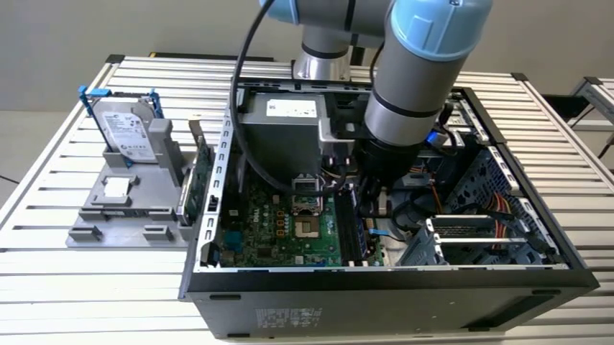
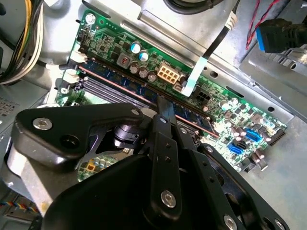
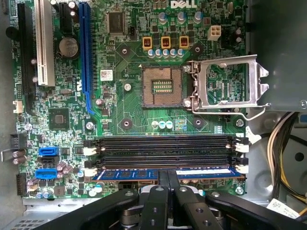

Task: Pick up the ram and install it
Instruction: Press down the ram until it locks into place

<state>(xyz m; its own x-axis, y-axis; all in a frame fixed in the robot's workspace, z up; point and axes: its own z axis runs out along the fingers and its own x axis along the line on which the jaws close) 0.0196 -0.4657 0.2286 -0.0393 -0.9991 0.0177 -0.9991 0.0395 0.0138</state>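
1. The long, thin green ram stick with its blue label (image 3: 165, 173) lies in the memory slot nearest the gripper on the green motherboard (image 3: 129, 103), directly under the black two-finger gripper (image 3: 168, 178). Its long axis runs along the slot, parallel to the empty black slots (image 3: 163, 143) beside it.
2. In both wrist views the fingers are drawn together on the stick's top edge at about its middle, so the gripper is clamped on, or pressing, the ram; the stick (image 2: 144, 91) looks level along the slot.
3. Whether the white end latches (image 3: 242, 168) have snapped shut I cannot tell.
4. In the exterior view the arm reaches down into the open black computer case (image 1: 384, 277), which holds the motherboard and cables.
5. On the grey holder tray (image 1: 115, 208), at the exterior view's left, stands a silver hard drive in a blue frame (image 1: 125, 129).
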